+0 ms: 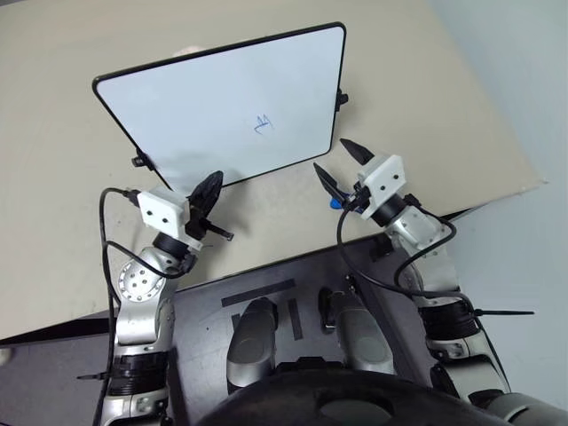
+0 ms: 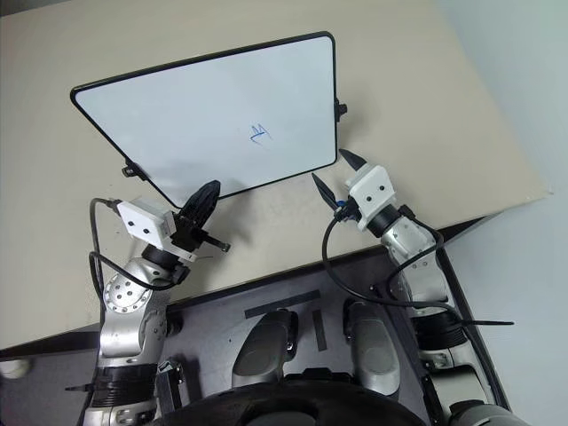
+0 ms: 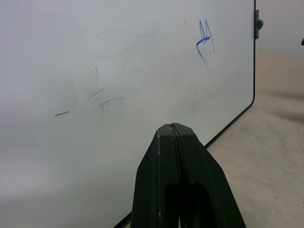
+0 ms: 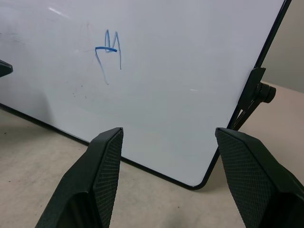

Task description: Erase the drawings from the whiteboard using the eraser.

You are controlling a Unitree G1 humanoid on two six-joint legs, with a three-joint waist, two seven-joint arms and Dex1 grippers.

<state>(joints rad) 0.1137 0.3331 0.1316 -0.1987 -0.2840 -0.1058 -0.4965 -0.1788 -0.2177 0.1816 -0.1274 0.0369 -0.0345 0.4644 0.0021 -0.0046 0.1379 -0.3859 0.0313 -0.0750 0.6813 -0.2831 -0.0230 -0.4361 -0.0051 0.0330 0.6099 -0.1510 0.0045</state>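
The whiteboard (image 1: pixel 204 98) rests on the beige table, its face turned toward both grippers. The drawings (image 1: pixel 263 124) are a small blue zigzag scribble near the board's lower right, also seen in the wrist views (image 3: pixel 204 42) (image 4: pixel 108 54). My left gripper (image 1: pixel 209 191) is shut with nothing in it, its tip (image 3: pixel 174 127) close to the board's lower edge. My right gripper (image 1: pixel 342 166) is open and empty (image 4: pixel 168 130), just off the board's lower right corner. A small blue piece (image 1: pixel 335 202), probably the eraser, peeks out beside the base of the right gripper's fingers; I cannot tell what it rests on.
Black clips stick out from the board's sides (image 1: pixel 341 99) (image 4: pixel 254 92). Faint grey smudges (image 3: pixel 102 97) mark the board's middle. The table (image 1: pixel 71 177) has bare room to the left and right of the board; its right edge (image 1: pixel 497 142) runs along a pale wall.
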